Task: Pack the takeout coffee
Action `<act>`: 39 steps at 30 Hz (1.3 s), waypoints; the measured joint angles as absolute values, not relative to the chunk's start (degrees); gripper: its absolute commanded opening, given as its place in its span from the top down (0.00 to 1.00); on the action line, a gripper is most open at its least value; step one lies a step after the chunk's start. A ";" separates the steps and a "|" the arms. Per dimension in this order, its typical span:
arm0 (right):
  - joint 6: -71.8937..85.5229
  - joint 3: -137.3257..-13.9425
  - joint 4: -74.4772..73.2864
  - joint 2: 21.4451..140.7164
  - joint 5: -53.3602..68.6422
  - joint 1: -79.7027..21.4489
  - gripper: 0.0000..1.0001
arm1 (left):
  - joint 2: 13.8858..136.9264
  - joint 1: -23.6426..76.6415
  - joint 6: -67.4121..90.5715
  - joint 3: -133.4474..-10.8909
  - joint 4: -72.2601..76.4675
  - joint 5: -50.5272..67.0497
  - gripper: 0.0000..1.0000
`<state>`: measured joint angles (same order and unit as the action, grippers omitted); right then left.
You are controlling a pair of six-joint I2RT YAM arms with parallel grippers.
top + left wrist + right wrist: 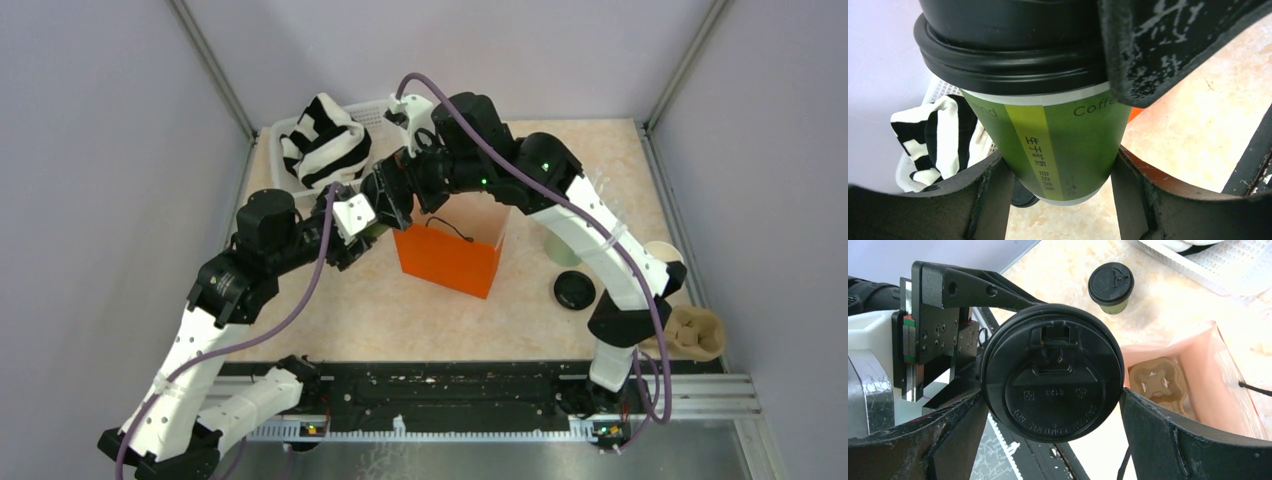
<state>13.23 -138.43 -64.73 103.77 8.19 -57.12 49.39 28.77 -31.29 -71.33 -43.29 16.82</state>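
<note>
A dark green paper cup with a black lid hangs in the air just left of the orange paper bag. My left gripper is shut on the cup's body, both fingers against its sides. My right gripper comes from above and is open around the lid; one of its fingers shows in the left wrist view. In the top view both grippers, left and right, meet there and hide the cup. A second lidded green cup stands on the table beyond.
A cardboard cup carrier lies inside the bag. A white basket with a striped cloth stands at the back left. At right are a pale mint tumbler, a round black lid, a cream cup and a cardboard holder.
</note>
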 measured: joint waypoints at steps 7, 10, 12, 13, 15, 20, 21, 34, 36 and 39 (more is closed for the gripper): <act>12.97 -136.70 -61.95 102.50 7.75 -57.08 0.01 | 49.39 28.97 -31.46 -71.33 -43.29 16.80 0.55; 13.02 -134.34 -60.71 100.60 7.31 -56.99 0.01 | 49.41 29.02 -31.48 -71.31 -43.31 16.82 0.55; 12.99 -134.28 -60.36 100.22 7.14 -56.77 0.01 | 49.39 29.02 -31.51 -71.20 -43.33 16.82 0.55; 12.99 -134.41 -60.12 100.18 6.92 -56.64 0.01 | 49.39 29.04 -31.53 -71.11 -43.35 16.82 0.55; 12.97 -135.13 -60.16 100.49 6.74 -56.38 0.01 | 49.39 29.08 -31.57 -71.02 -43.44 16.84 0.55; 12.95 -136.29 -60.01 101.01 6.96 -56.10 0.01 | 49.41 29.19 -31.66 -71.00 -43.44 16.82 0.55; 12.95 -136.29 -60.05 101.06 7.07 -56.10 0.01 | 49.41 29.21 -31.66 -71.00 -43.44 16.84 0.55; 13.04 -136.18 -59.59 101.84 9.04 -56.07 0.19 | 49.95 29.63 -31.68 -70.96 -43.57 16.80 0.55; 13.04 -136.18 -59.61 101.84 8.95 -56.05 0.20 | 50.02 29.65 -31.70 -70.94 -43.57 16.80 0.55; 13.04 -136.16 -59.61 101.84 8.95 -55.96 0.24 | 50.04 29.69 -31.70 -70.91 -43.57 16.78 0.55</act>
<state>13.04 -136.16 -59.61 101.84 8.95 -55.96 50.04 29.69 -31.70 -70.91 -43.57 16.78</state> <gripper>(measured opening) 0.799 0.697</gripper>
